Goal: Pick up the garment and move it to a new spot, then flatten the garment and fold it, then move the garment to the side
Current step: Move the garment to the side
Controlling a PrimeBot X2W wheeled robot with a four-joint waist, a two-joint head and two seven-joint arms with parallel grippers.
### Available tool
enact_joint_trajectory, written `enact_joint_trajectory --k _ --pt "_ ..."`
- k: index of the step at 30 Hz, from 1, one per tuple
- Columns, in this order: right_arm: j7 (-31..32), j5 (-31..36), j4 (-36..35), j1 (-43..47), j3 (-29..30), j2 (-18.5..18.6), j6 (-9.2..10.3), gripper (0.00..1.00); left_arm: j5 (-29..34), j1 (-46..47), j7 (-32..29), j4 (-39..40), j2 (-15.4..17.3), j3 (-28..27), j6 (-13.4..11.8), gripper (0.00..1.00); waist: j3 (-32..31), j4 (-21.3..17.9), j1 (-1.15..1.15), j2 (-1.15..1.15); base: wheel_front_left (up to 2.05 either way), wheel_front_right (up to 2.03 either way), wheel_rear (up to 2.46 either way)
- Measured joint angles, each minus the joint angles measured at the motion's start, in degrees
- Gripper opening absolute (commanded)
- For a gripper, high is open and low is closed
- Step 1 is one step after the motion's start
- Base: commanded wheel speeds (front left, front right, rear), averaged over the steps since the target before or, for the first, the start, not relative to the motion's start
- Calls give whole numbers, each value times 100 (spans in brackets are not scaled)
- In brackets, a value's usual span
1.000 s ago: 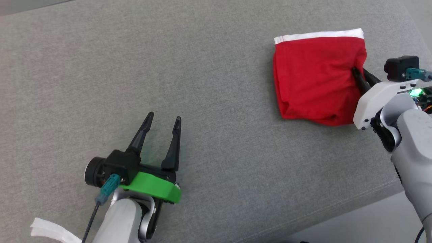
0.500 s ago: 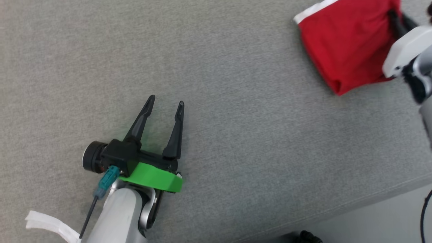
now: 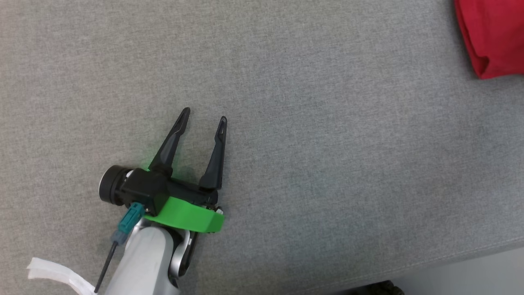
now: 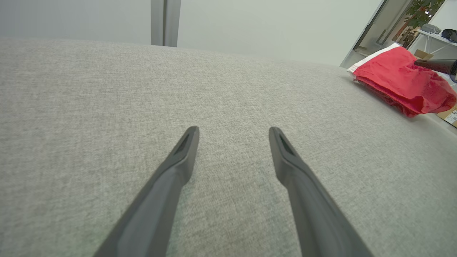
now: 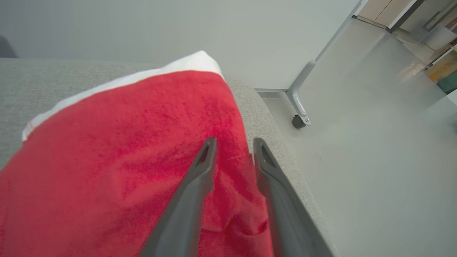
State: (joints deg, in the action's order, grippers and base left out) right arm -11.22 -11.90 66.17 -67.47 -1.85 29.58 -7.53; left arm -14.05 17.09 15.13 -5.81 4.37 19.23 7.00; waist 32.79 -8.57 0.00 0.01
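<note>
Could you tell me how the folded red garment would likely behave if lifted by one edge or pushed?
The garment looks like soft, creased cloth, so it would probably droop and unfold if lifted by one edge. On the textured grey surface, a push would likely bunch it rather than slide it. Its thin layers suggest little weight.

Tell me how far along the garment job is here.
Done: the garment lies folded into a compact red bundle at the right edge of the grey cushion. In hand: the right gripper sits over it, jaws parted, apparently letting go; the left gripper is open over bare cushion. Left: probably only pulling the right arm clear.
</note>
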Motion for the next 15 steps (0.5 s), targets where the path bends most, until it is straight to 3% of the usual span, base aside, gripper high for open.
enact_joint_trajectory --k 4,8,15 --pt "-256 246 41 -41 112 -75 0 100 -1 -10 0 -15 -1 11 -2 100 -61 -19 0 0 0 0 0" --pt "-345 442 -45 10 115 -377 0 100 -24 -105 -1 -55 -12 -43 -2 100 -219 -62 0 0 0 0 0" --pt "-378 655 -584 387 86 -740 0 100 -99 -223 0 -74 -21 -312 -2 100 -626 -84 0 0 0 0 0"
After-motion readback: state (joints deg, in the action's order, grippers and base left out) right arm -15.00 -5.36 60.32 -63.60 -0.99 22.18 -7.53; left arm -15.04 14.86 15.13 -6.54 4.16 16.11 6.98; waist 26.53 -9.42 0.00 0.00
